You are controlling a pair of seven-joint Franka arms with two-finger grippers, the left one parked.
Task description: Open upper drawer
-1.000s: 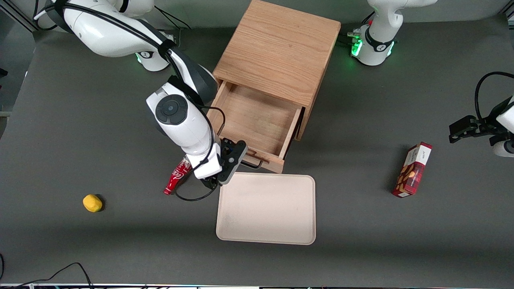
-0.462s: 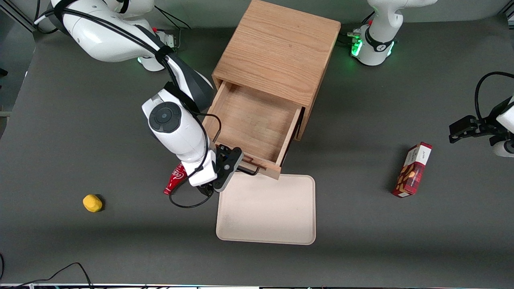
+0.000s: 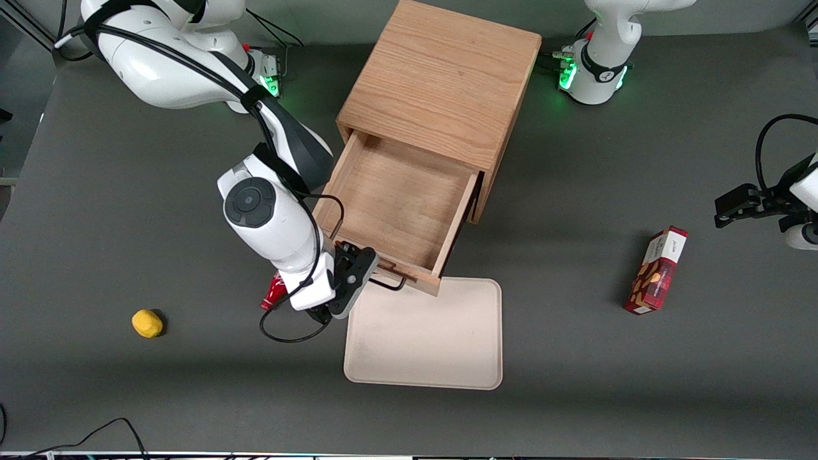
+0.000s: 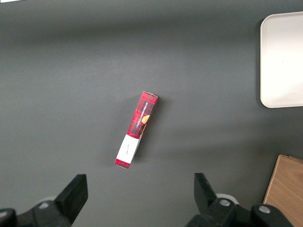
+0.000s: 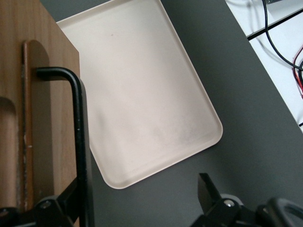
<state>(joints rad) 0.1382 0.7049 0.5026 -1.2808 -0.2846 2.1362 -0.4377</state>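
The oak cabinet (image 3: 441, 83) stands at the middle of the table. Its upper drawer (image 3: 396, 204) is pulled well out toward the front camera, and its plain wood tray is bare. The drawer's front edge overhangs the beige tray. My right gripper (image 3: 358, 271) is at the black wire handle (image 3: 386, 281), at the end nearer the working arm. In the right wrist view the gripper (image 5: 135, 203) is open, its fingers (image 5: 206, 189) wide apart. The handle (image 5: 79, 142) runs along the drawer front (image 5: 28, 118), just inside one finger.
A beige tray (image 3: 425, 332) lies on the table in front of the drawer. A red bottle (image 3: 271, 294) lies under my wrist. A yellow object (image 3: 147, 322) sits toward the working arm's end. A red snack box (image 3: 656, 270) lies toward the parked arm's end.
The drawer has slid farther out toward the front camera, now overlapping the beige tray's edge. My gripper and wrist moved the same way with the handle.
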